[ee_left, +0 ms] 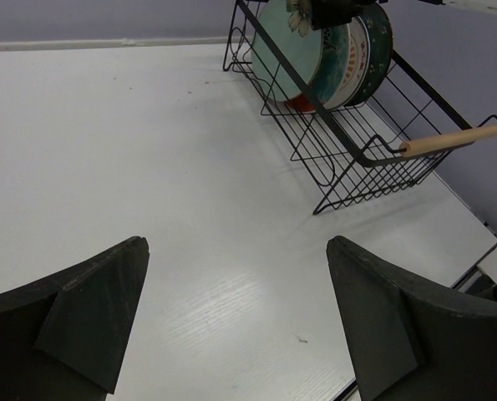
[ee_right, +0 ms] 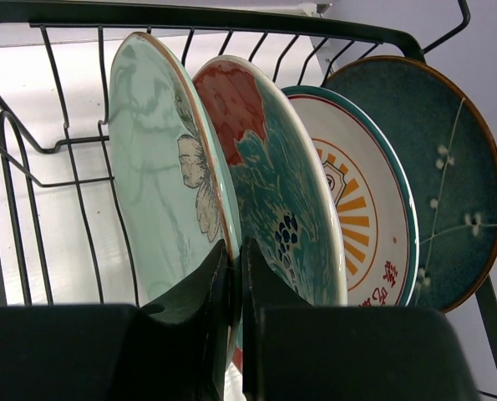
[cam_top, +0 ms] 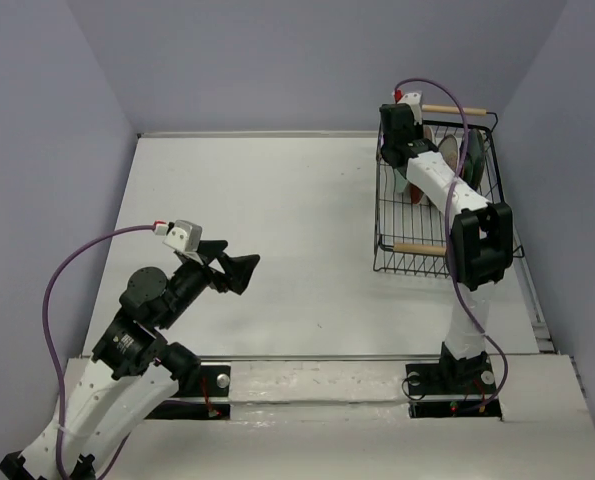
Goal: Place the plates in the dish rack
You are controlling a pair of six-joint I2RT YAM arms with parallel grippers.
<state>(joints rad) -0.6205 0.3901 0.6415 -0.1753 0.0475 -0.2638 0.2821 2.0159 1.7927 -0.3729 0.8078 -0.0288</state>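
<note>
The black wire rack [ee_right: 231, 15] holds, upright on edge with rims toward the right gripper [ee_right: 238, 334], a mint plate [ee_right: 152, 167], red plate [ee_right: 273, 184], white plate [ee_right: 361, 200] and teal plate [ee_right: 448, 184], all round and glazed, ranked left to right ahead of it. Its fingers [ee_right: 198, 334] pinch the mint plate's rim; the left gripper [ee_left: 235, 246] gapes wide, rack far ahead to its right

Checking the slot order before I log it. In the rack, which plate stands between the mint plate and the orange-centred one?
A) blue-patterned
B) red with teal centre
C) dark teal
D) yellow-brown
B: in the right wrist view the red plate has the mint plate on its left and the orange-centred plate on its right.
</note>
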